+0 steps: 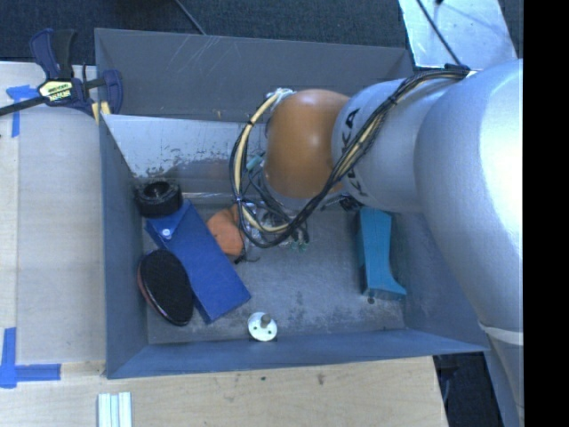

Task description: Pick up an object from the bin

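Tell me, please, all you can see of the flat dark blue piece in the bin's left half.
The flat dark blue piece is a long, matte rectangular slab lying flat on the bin floor, slanted from upper left to lower right. A pale mark sits near its upper end, which meets a black round cap. A red-rimmed black oval lies against its left edge; an orange lump sits by its right edge.

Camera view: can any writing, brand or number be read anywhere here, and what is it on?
"K" and "A": dark letters on the silver arm, near its orange cover; the rest of the word is partly hidden and cannot be read.
Things in the bin: no text that can be read.
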`<state>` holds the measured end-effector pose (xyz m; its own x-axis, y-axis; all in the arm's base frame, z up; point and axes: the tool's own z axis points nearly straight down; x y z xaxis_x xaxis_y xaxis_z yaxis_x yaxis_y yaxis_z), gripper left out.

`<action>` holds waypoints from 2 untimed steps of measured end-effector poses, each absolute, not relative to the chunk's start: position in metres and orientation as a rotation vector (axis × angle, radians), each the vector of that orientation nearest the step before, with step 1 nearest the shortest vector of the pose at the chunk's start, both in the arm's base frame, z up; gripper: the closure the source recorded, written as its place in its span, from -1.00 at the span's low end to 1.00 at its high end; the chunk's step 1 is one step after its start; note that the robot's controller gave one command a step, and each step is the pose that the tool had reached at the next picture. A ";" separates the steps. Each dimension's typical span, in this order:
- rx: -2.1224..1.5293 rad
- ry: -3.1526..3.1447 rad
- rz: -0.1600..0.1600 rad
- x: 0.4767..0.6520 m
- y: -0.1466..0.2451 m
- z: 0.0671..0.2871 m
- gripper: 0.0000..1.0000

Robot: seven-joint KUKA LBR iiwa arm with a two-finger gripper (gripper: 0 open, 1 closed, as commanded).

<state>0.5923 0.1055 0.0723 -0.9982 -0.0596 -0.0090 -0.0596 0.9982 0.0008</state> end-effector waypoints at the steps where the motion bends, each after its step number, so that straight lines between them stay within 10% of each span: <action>1: -0.094 3.132 0.001 0.592 0.105 0.074 1.00; 2: -0.094 3.136 0.001 0.590 0.106 0.130 1.00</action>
